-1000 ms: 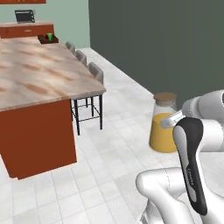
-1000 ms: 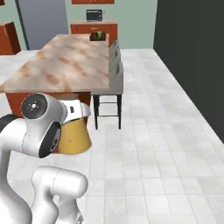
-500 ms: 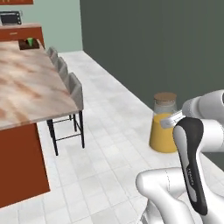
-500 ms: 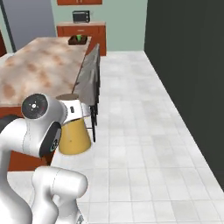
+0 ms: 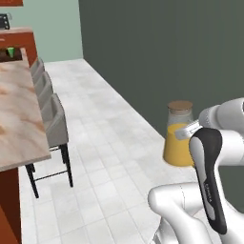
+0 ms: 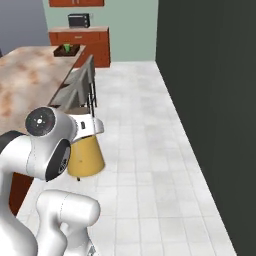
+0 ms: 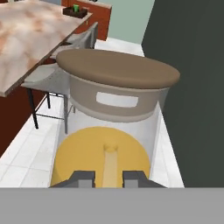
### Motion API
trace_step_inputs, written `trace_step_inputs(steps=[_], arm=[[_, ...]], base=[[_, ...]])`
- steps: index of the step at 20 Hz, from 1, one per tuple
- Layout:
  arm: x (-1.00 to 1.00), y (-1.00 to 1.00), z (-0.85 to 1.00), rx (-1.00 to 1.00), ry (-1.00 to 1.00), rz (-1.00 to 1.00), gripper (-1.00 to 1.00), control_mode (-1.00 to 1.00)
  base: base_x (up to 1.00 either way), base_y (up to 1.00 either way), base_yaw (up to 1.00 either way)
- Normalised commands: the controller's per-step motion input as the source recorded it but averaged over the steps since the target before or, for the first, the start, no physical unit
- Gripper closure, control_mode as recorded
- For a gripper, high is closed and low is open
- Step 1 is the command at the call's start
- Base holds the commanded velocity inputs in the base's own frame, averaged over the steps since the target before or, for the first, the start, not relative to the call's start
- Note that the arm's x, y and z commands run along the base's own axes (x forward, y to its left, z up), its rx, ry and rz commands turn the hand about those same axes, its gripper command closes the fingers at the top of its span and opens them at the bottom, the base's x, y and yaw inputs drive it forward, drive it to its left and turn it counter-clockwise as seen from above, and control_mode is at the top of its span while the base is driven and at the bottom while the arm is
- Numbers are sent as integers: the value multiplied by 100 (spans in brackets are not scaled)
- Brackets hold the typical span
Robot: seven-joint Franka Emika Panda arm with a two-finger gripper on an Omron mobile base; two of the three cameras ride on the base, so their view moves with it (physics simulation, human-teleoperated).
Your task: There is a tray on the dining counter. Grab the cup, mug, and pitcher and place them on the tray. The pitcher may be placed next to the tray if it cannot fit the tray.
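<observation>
The clear pitcher point(image 7: 114, 109) with orange liquid and a round tan lid hangs in the air close in front of the hand. My gripper point(image 7: 109, 178) is shut on its thin handle, one dark fingertip on each side. From the base views the pitcher point(image 5: 178, 138) point(image 6: 85, 156) is carried above the white floor, beside my arm. The dining counter point(image 5: 16, 114) point(image 6: 30, 82) point(image 7: 30, 35) stretches away to the left. At its far end sits the dark tray point(image 6: 68, 50) point(image 7: 75, 12) point(image 5: 13, 55) with the green cup point(image 6: 66, 47) point(image 7: 75, 8) point(image 5: 10, 51) in it. The mug is out of view.
Grey stools point(image 5: 51, 119) point(image 6: 81, 85) point(image 7: 65, 72) line the counter's right side. A dark wall point(image 5: 167, 47) point(image 6: 210, 75) runs along the right. A wooden cabinet with a microwave point(image 6: 78, 20) stands at the back. White tiled floor lies between stools and wall.
The whole scene has slid left across both base views, so the base has moved; the dark wall now takes up more of them. The pitcher has stayed in my shut gripper throughout.
</observation>
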Motion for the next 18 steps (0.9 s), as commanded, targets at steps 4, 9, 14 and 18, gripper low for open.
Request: trace_step_inputs(steps=[4,9,14,18], arm=[[0,0,0,0,0,0,100,100],[0,0,0,0,0,0,100,100],[0,0,0,0,0,0,100,100],[0,0,0,0,0,0,100,100]], base=[[100,-31,0],[100,-18,0],[100,-13,0],[100,-5,0]])
